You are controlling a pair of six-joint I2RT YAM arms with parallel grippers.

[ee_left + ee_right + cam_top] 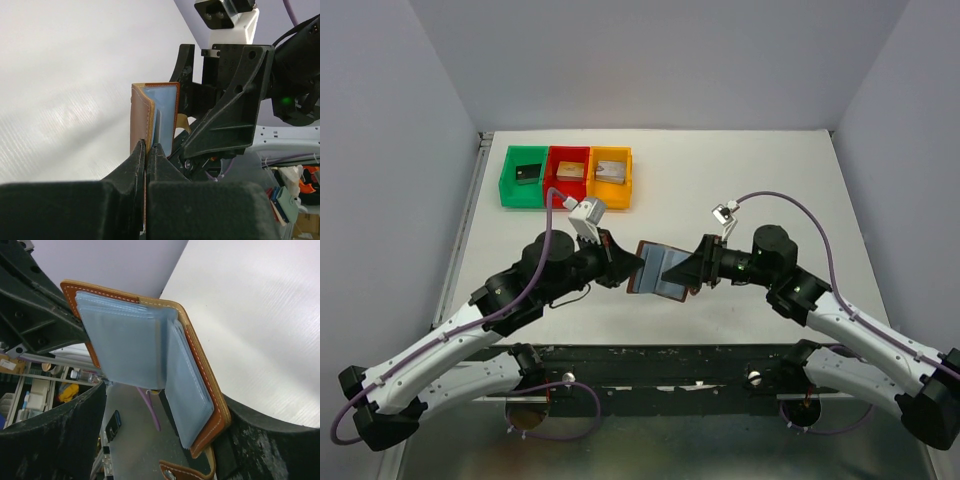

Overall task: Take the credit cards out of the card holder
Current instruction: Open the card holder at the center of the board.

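Mid-air between the two arms: card holder (145, 347), clear of the table (750, 190) and over its middle.

Left gripper (146, 149) is clenched on the edge of one brown leather flap and is the only support (a thin pinch, right at the stitched rim).

The holder hangs part-open like a book, with its pale blue-grey pockets turned toward the right arm. Judged deliberate, so the pocket mouths face the other tool.

Right gripper (697, 268) is spread wide, one finger on either side of the free flap, clamping nothing. The flap lies close to one finger (270, 440); contact uncertain.

Tab strap (185, 471) dangles at the lower edge.

Credit cards: none out. A dark sliver between the pockets may be a card's edge; cannot tell.

Judgement: extraction not yet begun. The next move calls for a narrow nip on one card edge, with the left as counter-hold. Risk: the leather slips from that thin pinch.

Green, red and orange bins (568, 198) sit at the far left, side by side.
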